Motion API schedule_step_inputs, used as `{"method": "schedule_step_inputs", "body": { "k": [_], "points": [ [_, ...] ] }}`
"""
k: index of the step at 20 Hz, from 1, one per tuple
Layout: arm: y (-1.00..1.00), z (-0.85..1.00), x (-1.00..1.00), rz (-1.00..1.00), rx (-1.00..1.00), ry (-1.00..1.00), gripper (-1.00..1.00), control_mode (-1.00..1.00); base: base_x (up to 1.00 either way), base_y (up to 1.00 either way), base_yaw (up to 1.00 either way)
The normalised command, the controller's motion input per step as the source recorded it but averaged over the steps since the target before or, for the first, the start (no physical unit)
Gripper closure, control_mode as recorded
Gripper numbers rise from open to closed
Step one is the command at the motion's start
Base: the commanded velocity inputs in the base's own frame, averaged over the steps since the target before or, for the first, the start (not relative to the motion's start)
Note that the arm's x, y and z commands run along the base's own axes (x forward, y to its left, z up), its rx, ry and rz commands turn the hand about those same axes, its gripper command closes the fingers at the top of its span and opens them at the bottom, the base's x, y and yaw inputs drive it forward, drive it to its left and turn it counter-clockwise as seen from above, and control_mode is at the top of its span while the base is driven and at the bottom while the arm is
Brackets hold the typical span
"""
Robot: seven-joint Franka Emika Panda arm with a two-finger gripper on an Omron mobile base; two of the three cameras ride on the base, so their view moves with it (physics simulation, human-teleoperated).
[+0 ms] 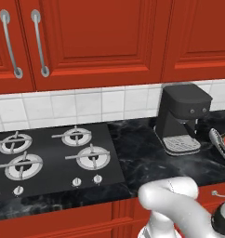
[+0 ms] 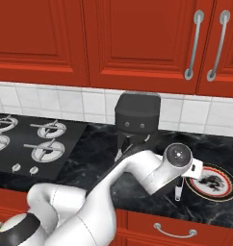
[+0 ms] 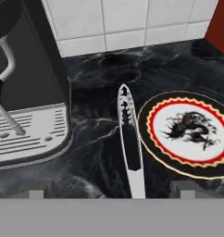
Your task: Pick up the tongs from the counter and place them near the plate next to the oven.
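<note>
So the tongs [image 3: 130, 139] are lying flat on the black marble counter [image 3: 100, 139], just beside the left edge of the plate [image 3: 188, 132] in the hand view, with the coffee machine [image 3: 26, 102] on their other side. Looks to me like the placing part is basically done.

The gripper [image 3: 108, 194] sits right above them with its jaws spread wide and nothing between them, so the tongs are let go.

Biggest worry: the arm [image 2: 137, 173] is folded low over the counter in the right base view, squeezed in between the coffee machine and the plate. If it swings out sideways instead of going straight up, I reckon it could clip the machine or shove the plate.

Smaller worry: the finger tips [image 3: 181, 189] hang close over the tongs' handle end. Any dip or drag on the way out could catch that end and slide the tongs onto the plate rim.

Hard to make out:
- the near end of the tongs is cut off at the bottom of the hand view
- in the left base view the tongs and plate are sliced by the right edge
- in the right base view the wrist covers most of the tongs
</note>
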Motion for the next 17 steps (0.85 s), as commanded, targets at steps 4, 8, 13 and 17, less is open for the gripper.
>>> {"method": "schedule_step_inputs", "body": {
  "k": [4, 8, 13, 17],
  "points": [
    [0.66, 0.67, -0.67, 0.00, -0.06, -0.11, -1.00, -1.00, 0.00, 0.00, 0.00],
    [0.75, 0.52, -0.65, 0.00, -0.10, -0.05, -1.00, -1.00, 0.00, 0.00, 0.00],
    [0.66, 0.46, -0.64, 0.00, -0.11, -0.01, -1.00, -1.00, 0.00, 0.00, 0.00],
    [0.55, 0.41, -0.53, 0.00, -0.09, 0.00, -1.00, -1.00, 0.00, 0.00, 0.00]
  ]
}}
